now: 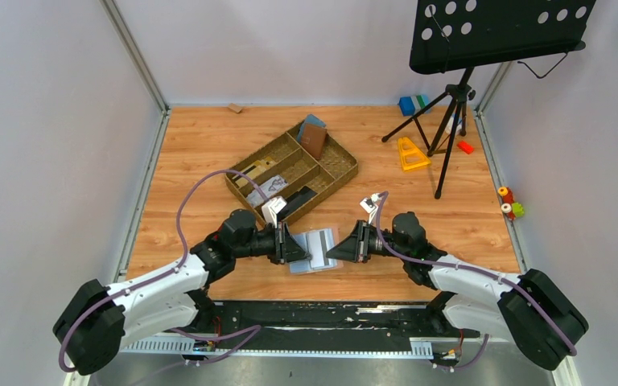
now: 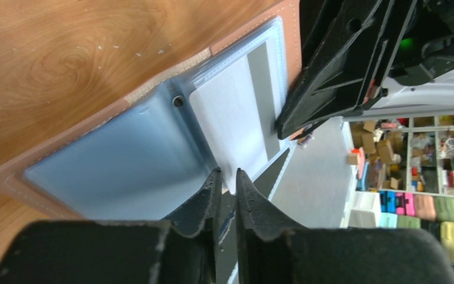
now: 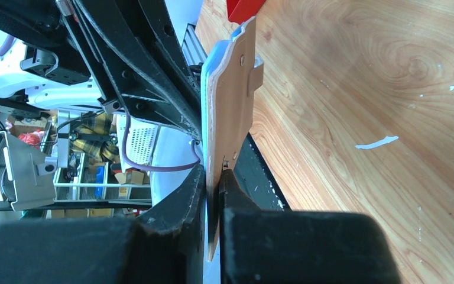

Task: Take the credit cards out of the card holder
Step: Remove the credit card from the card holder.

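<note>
From above, the card holder is held open above the wooden counter. It is near the front edge, right between the two arms. The left pincer reaches it from the left and the right pincer from the right, so both sets of tips meet at the holder. Behind them a compartmented tray sits at an angle, with a reddish-brown wallet in its far compartment. A yellow triangle lies beside the legs of a black music stand.

The left wrist camera shows the holder spread open, blue-grey inside with a tan border. A white card with a grey stripe lies under clear plastic on the far half. The left pincer's fingers stand only a slit apart, and the near edge of that card runs into the slit. I cannot tell whether they actually pinch it. The black body of the right pincer bears on the holder's far edge.

The right wrist camera shows the tan cover edge-on and raised off the counter, with its small closing tab sticking out toward the wood. The right pincer is clenched on that cover, one finger on each face. The left arm's black links crowd the space behind it.
</note>
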Robot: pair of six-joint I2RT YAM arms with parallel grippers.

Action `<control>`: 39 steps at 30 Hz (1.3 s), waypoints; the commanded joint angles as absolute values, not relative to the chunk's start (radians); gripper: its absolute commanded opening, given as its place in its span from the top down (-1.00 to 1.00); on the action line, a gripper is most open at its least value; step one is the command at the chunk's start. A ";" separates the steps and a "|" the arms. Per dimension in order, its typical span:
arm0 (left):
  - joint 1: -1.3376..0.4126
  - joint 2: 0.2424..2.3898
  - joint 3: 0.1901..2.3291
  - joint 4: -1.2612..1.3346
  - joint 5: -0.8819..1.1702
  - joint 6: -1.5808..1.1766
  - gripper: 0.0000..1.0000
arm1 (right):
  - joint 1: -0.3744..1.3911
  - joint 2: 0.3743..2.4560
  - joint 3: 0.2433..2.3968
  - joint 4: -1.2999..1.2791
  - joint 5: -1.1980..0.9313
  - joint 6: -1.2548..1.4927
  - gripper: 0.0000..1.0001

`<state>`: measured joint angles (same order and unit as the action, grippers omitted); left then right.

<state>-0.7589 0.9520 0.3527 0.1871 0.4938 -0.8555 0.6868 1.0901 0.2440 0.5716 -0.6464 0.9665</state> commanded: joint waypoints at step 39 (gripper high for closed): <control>-0.762 1.063 0.296 0.772 0.716 -1.108 0.89 | 0.690 1.087 0.204 0.888 -0.681 1.087 1.00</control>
